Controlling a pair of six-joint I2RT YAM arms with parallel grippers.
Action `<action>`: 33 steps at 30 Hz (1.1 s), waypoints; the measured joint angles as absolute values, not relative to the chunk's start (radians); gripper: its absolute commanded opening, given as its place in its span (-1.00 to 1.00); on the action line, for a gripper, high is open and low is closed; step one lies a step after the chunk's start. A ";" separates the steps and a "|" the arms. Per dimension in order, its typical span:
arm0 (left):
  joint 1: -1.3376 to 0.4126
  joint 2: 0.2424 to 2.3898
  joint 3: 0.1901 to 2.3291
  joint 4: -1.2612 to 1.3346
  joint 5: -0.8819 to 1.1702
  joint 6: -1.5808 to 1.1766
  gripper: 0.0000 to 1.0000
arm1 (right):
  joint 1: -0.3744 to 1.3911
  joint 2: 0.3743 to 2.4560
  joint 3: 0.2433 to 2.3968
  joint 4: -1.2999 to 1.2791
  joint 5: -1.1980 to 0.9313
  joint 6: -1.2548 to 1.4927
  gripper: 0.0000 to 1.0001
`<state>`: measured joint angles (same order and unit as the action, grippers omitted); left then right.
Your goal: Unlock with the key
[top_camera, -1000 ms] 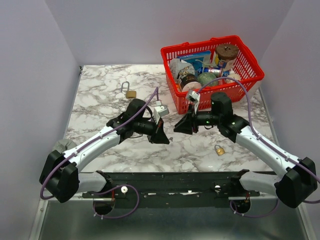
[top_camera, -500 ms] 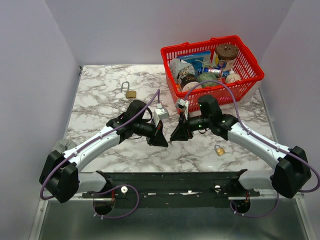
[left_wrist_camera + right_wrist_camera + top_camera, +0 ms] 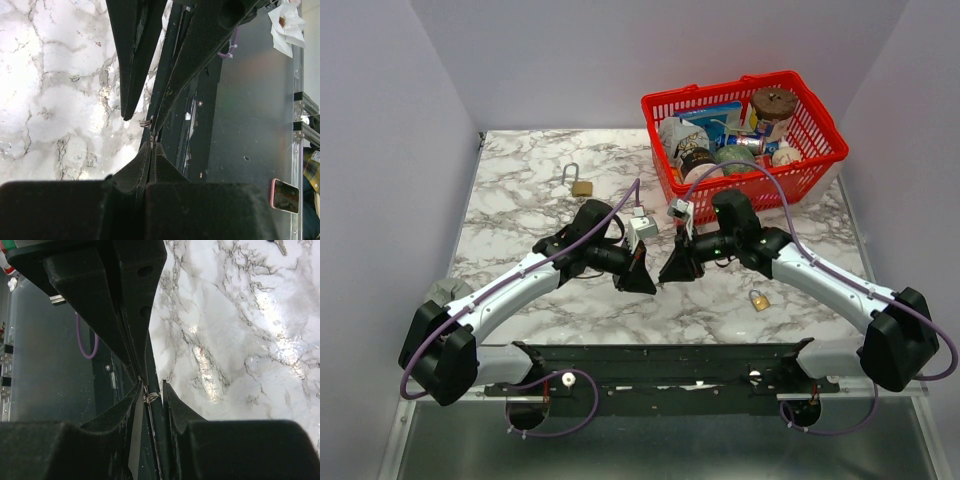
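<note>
changed: my right gripper [image 3: 668,274] slid in, jaws narrowing but still apart around the key [image 3: 149,397]
left gripper [image 3: 647,283]: clamped on the key
meaning: handover looks close, I reckon

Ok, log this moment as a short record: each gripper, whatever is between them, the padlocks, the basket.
left gripper: shut, pinching a small metal piece at its tips
right gripper: open, tips either side of that piece, facing the left gripper
small metal piece: too small to confirm as the key
far padlock: lies far left, untouched
near padlock: lies beside the right arm, untouched
red basket: far right, full
</note>
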<state>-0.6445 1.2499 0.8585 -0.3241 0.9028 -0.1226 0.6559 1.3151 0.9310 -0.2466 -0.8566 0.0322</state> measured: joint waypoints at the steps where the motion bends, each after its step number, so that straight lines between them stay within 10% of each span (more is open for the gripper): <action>1: -0.645 1.250 0.859 -0.324 0.902 -0.123 -1.00 | 0.658 1.317 0.931 -0.250 -0.858 0.032 -0.46; 16: -0.644 1.249 0.857 -0.326 0.897 -0.121 -0.99 | 0.667 1.335 0.945 -0.276 -0.889 0.023 -0.99; 21: -0.644 1.222 0.846 -0.310 0.855 -0.135 0.25 | 0.667 1.336 0.944 -0.260 -0.891 0.032 -0.99; 24: -0.643 1.188 0.837 -0.292 0.812 -0.154 0.57 | 0.667 1.334 0.936 -0.223 -0.873 0.056 -0.99; 33: -0.635 0.983 0.756 -0.185 0.649 -0.248 0.71 | 0.667 1.286 0.815 0.021 -0.820 0.206 -0.99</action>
<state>-0.6346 0.9829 0.7563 -0.1852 0.6491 -0.2478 0.6666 1.2858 0.8154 0.0212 -0.8200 0.2062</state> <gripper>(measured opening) 0.849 0.012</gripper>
